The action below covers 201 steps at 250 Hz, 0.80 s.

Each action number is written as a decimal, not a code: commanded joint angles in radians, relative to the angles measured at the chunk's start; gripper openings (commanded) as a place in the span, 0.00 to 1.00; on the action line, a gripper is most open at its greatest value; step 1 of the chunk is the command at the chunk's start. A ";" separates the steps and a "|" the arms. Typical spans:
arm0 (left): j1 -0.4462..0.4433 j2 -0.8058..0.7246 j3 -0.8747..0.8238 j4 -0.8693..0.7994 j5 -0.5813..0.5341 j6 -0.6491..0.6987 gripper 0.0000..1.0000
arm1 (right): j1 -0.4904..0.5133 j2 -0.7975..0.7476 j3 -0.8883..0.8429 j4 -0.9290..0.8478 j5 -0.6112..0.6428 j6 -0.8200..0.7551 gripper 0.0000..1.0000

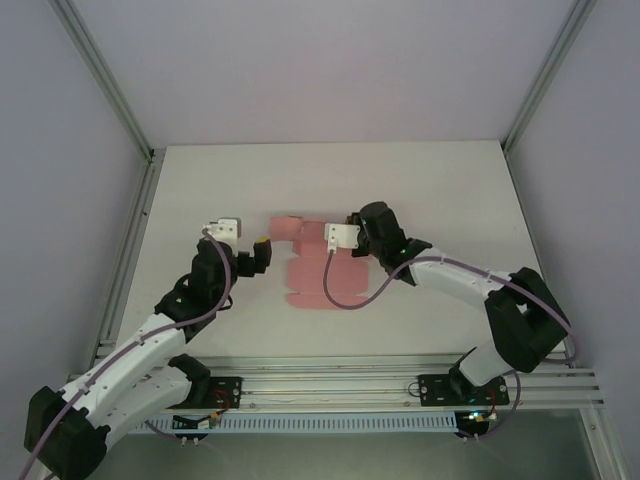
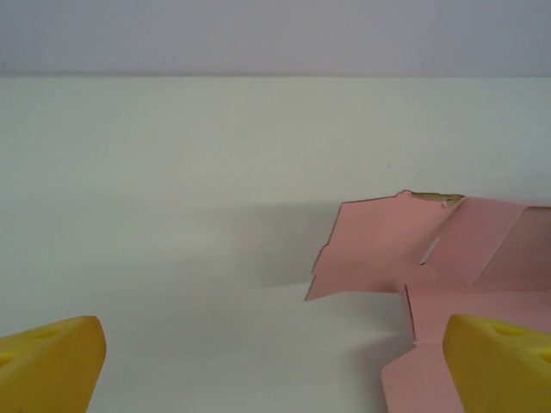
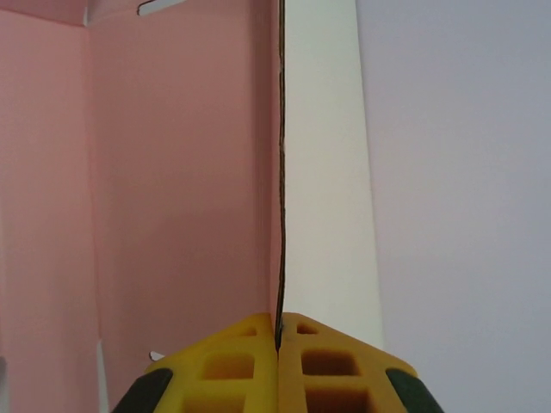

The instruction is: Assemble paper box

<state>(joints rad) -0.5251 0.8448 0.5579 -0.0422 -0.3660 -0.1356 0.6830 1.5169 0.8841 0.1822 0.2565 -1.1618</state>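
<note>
Paper box (image 1: 315,275): a flat pink die-cut sheet, not folded into a box. It lies about mid-bench (image 1: 430,190), well clear of all 4 edges. Most of the panels are flat on the surface. In the left wrist view the flaps at the far end (image 2: 379,249) look slightly raised and cast a shadow on the white top; 1 slot is visible in a crease there.

Left gripper (image 1: 262,248): just beside the sheet's left edge, well above the bench, pointing toward the far edge of the bench. Its 2 yellow fingers (image 2: 47,361) are spread wide with nothing between them. No contact with the card can be seen from above. In its own camera the sheet sits ahead and to the right, partly behind the right-hand fingertip.

Right gripper (image 3: 278,331): reaches in from the right over the far part of the sheet. Its 2 yellow fingers are pressed together on a card panel, which shows edge-on as a thin dark line rising from between the tips. The pink face of the card (image 3: 172,172) is to the left of that line and a white strip is to the right. From above, the wrist camera housing covers the pinch point.
</note>
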 commanded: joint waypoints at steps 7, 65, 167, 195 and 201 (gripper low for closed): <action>0.044 0.006 0.029 -0.020 0.068 -0.096 1.00 | 0.007 0.007 -0.001 0.170 0.006 -0.052 0.00; 0.173 0.083 0.102 -0.158 0.053 -0.242 1.00 | 0.008 -0.008 -0.103 0.258 -0.127 -0.085 0.00; 0.346 0.542 0.233 -0.010 0.288 -0.244 0.98 | 0.016 0.083 -0.148 0.376 -0.076 -0.046 0.00; 0.344 0.690 0.309 0.009 0.467 -0.209 0.94 | 0.017 0.074 -0.154 0.395 -0.077 -0.061 0.00; 0.343 0.709 0.316 0.018 0.501 -0.199 0.91 | 0.017 0.070 -0.150 0.385 -0.079 -0.059 0.00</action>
<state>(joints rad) -0.1852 1.4677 0.8032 -0.0910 -0.0868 -0.3813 0.6922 1.5925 0.7311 0.5285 0.1867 -1.2388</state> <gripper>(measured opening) 0.952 0.044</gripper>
